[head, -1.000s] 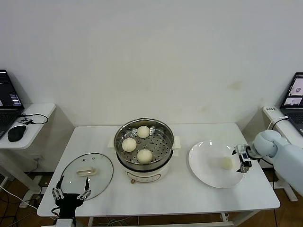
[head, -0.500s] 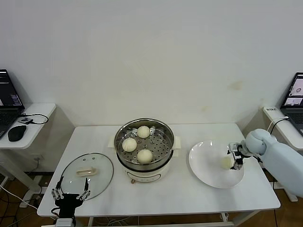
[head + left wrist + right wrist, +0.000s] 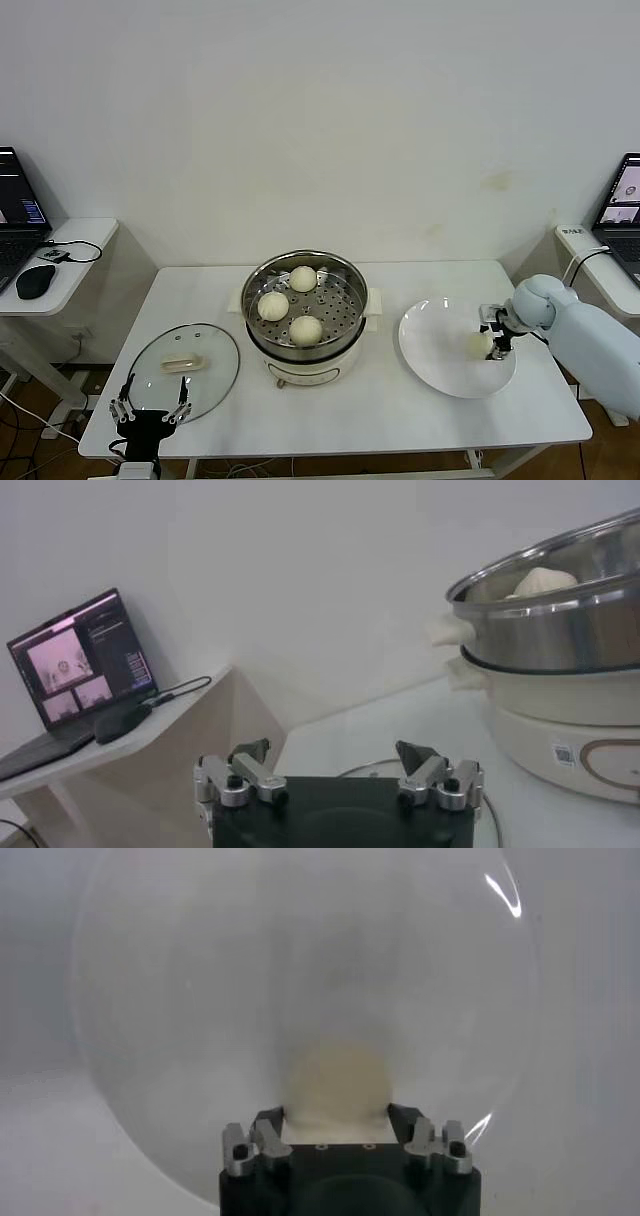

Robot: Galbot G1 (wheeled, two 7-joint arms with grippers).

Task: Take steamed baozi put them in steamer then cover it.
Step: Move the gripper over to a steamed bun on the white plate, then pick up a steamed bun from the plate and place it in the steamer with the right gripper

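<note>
Altogether 3 baozi point(image 3: 290, 304) fill the steamer point(image 3: 305, 312), 1 baozi point(image 3: 479, 344) lies on the plate point(image 3: 440, 352).

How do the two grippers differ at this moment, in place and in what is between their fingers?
The right gripper is over the white plate, its fingers at either side of the last steamed baozi. The left gripper sits at the table's near left edge by the glass lid, open, with nothing between its fingers. Both have the same black body and metal fingers.

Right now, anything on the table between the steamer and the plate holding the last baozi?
Nothing: head view shows bare table between steamer and plate.
</note>
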